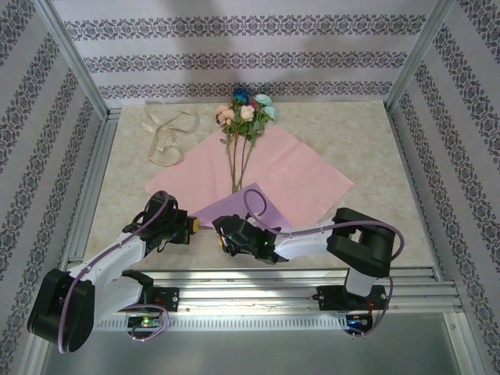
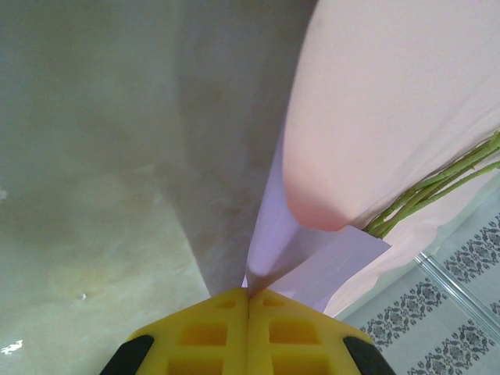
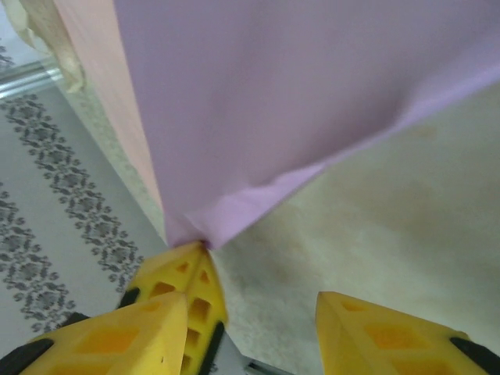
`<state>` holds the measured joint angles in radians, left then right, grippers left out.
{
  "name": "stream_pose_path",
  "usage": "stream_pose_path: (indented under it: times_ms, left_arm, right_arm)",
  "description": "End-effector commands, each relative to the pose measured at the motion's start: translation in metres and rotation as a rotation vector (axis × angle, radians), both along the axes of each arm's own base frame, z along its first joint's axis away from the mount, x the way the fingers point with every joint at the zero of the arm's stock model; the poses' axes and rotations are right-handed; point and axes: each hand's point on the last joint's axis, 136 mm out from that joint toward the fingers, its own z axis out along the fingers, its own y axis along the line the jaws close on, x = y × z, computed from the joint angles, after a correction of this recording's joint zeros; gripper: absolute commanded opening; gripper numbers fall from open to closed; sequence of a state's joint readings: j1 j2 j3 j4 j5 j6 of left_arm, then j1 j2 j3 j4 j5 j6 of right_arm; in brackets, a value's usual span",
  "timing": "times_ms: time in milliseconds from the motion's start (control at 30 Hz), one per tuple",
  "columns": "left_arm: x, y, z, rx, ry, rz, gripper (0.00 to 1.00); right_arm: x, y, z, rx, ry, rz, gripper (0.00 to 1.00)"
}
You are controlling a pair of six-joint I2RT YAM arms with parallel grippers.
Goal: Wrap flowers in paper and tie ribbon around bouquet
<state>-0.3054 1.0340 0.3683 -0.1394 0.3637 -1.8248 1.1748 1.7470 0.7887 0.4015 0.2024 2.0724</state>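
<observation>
A: Left hand (image 2: 248,295): pads together, clamped on the lifted near corner of the paper (image 1: 301,176). Right hand (image 3: 251,303): pads apart, nothing between them.

B: Where do the flowers (image 1: 244,117) lie?

A: On the sheet, mid-bench (image 1: 367,141). Their long axis runs near to far, with stem ends toward the arms and blooms at the far edge. The folded corner, lilac side up, covers the stem ends.

B: Which arm is nearer the stems?

A: Both are close. The right hand sits just beside the left, on the stem side. Judged: the corner has to travel across the stems, away from the left hand, so the right arm carries the move.

B: What do the views add?

A: The left wrist view shows green stems tucked under the paper's curl; from overhead the flap covers them. The right wrist view shows the left hand's pinch at the corner tip. The overhead view gives the ribbon (image 1: 166,137), far left, well apart from both hands, not yet used.
</observation>
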Motion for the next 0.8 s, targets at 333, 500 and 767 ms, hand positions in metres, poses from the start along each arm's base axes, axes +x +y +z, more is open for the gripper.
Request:
stream_pose_path:
  times_ms: [333, 500, 767]
  left_arm:
    - [-0.013, 0.003, 0.004, -0.014, 0.031, -0.003, 0.00]
    - [-0.019, 0.005, 0.003, -0.013, 0.038, -0.002, 0.00]
    - [-0.018, 0.008, 0.004, -0.008, 0.022, -0.013, 0.00]
  right_arm:
    - [0.036, 0.024, -0.012, 0.190, -0.010, -0.266, 0.44]
    - [0.043, 0.017, -0.025, 0.183, -0.051, -0.308, 0.32]
    - [0.043, 0.016, -0.028, 0.173, -0.044, -0.308, 0.07]
